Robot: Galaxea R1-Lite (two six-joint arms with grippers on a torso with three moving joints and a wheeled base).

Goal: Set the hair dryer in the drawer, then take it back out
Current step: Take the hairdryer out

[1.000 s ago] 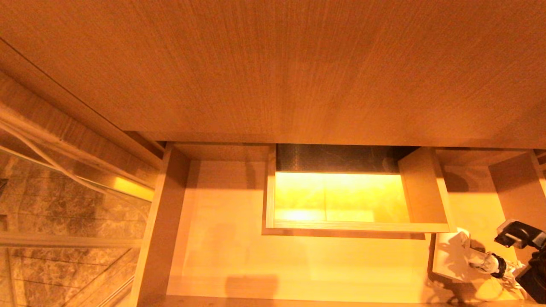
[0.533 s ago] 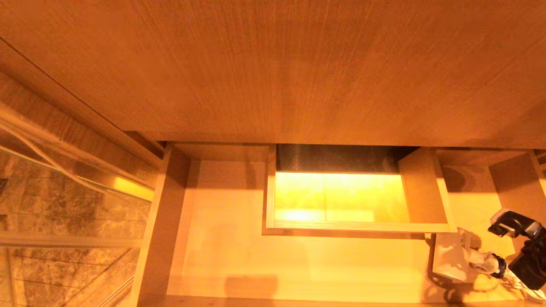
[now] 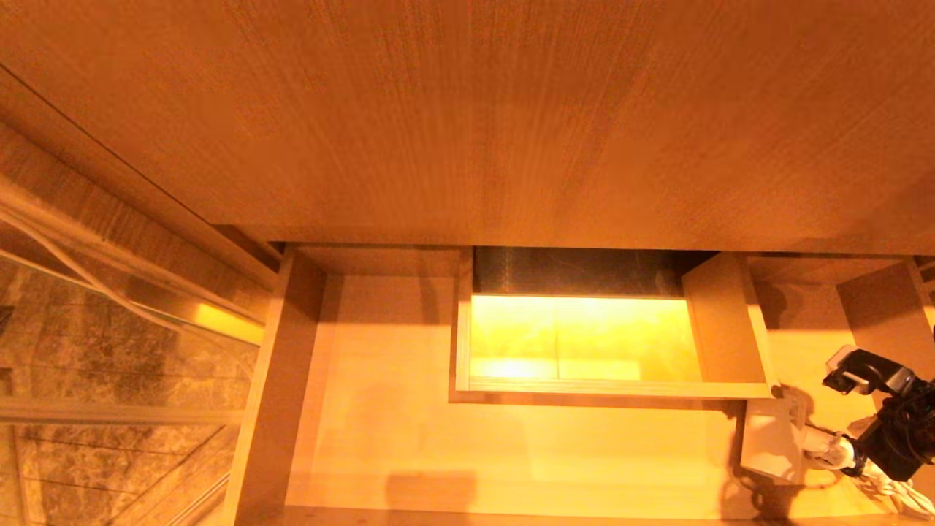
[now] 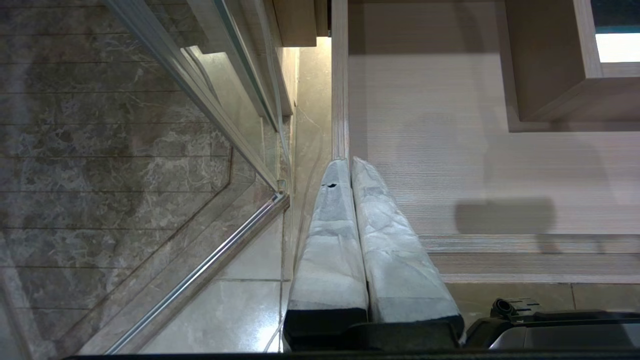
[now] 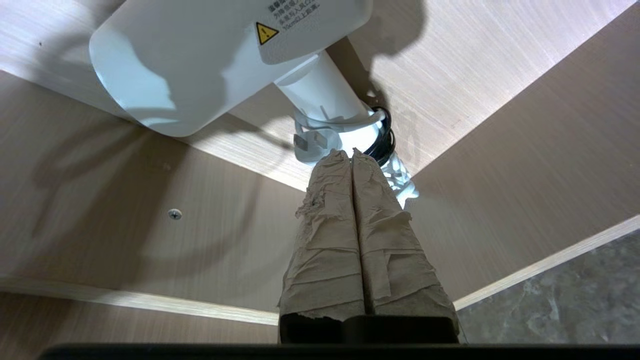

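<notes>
The drawer stands pulled out, a wide light-wood tray with a boxed cutout at its middle. The white hair dryer lies on the drawer floor at the right, its handle pointing right and the cord trailing off. My right gripper is shut with nothing between its fingers. Its tips sit at the end of the hair dryer handle, by the plug and coiled cord. Whether they touch it I cannot tell. My left gripper is shut and parked left of the drawer.
A tall wood panel rises above the drawer. The drawer's right wall stands close to my right arm. A glass partition with a metal rail and marble tiles lie to the left.
My right arm has swung a little to the left and toward the back of the drawer, still shut. The hair dryer has barely shifted. The left arm is unmoved.
</notes>
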